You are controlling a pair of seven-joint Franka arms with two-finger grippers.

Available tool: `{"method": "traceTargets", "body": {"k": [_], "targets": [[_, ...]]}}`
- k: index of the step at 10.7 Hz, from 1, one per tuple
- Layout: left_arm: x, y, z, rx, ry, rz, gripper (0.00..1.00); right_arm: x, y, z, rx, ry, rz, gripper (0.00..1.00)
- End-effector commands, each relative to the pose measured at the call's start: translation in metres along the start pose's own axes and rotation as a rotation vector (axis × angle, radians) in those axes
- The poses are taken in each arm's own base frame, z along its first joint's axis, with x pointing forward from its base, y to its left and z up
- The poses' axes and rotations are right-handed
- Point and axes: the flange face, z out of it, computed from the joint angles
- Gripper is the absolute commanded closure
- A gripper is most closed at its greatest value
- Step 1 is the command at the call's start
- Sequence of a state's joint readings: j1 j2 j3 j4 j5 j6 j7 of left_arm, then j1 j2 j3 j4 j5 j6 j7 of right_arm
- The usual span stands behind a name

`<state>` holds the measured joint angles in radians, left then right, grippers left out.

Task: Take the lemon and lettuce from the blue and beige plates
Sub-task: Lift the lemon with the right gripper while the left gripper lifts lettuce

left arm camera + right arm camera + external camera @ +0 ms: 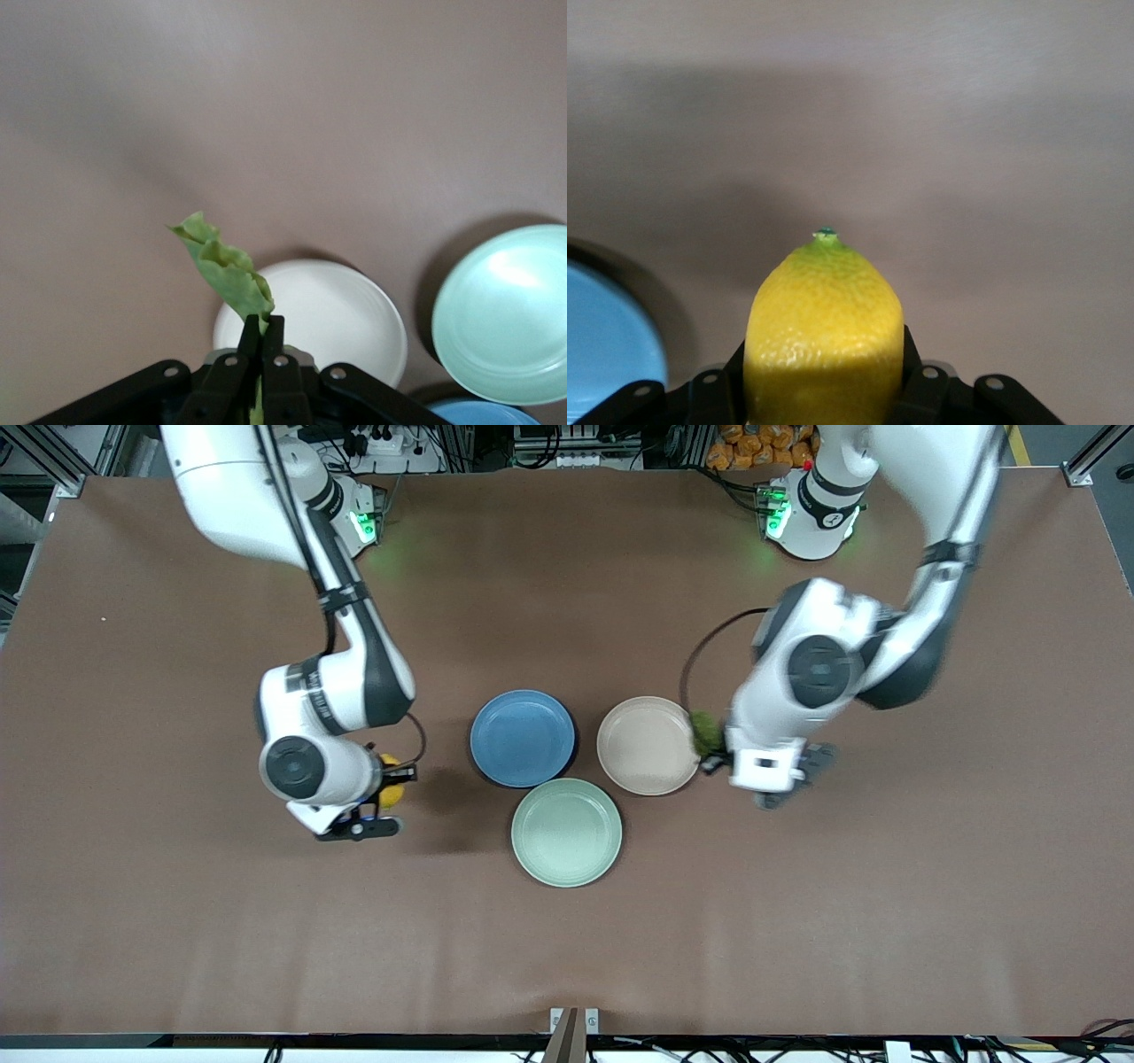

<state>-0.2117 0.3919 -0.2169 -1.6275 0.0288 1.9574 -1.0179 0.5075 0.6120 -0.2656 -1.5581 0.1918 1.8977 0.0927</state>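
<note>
Nearest the front camera lies the mint-green plate [567,833], bare, on the brown table [567,957]. Just above it in the front view sit the blue plate [522,738] and the beige plate [648,745], side by side, the blue one toward the right arm's end and the beige one toward the left arm's end; all three plates crowd close together and hold nothing. Held up over the table beside the blue plate, on the side toward the right arm's end, the right end effector [387,784] has its fingers closed against the lemon [390,782]; the right wrist view shows the lemon [824,341] pinched between the two black fingers [914,385], its green-tipped end pointing away from the camera, with an edge of the blue plate [607,341] alongside. Over the rim of the beige plate toward the left arm's end, the left end effector [713,760] is clamped nearly shut on the lettuce [705,732]; the left wrist view shows the thin leaf [229,274] gripped between narrow fingers [251,341] above the beige plate [341,319].
</note>
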Motion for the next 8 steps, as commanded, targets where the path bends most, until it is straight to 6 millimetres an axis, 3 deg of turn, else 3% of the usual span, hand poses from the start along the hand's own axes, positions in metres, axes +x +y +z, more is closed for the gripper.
{"method": "traceTargets", "body": {"k": [1,3,5,8], "targets": [[0.055,-0.057,-0.015,0.022,0.001,0.126,1.00,0.002,0.043,-0.003,0.008,-0.005,-0.026,0.78],[0.104,-0.108,0.002,0.054,-0.056,0.205,1.00,0.003,0.090,0.000,0.031,-0.003,-0.044,0.78],[0.144,-0.152,0.048,0.076,-0.137,0.199,1.00,-0.010,0.121,0.018,0.041,0.041,-0.080,0.78],[0.152,-0.153,0.113,0.100,-0.214,0.184,1.00,-0.035,0.159,0.049,0.039,0.104,-0.142,0.78]]}}
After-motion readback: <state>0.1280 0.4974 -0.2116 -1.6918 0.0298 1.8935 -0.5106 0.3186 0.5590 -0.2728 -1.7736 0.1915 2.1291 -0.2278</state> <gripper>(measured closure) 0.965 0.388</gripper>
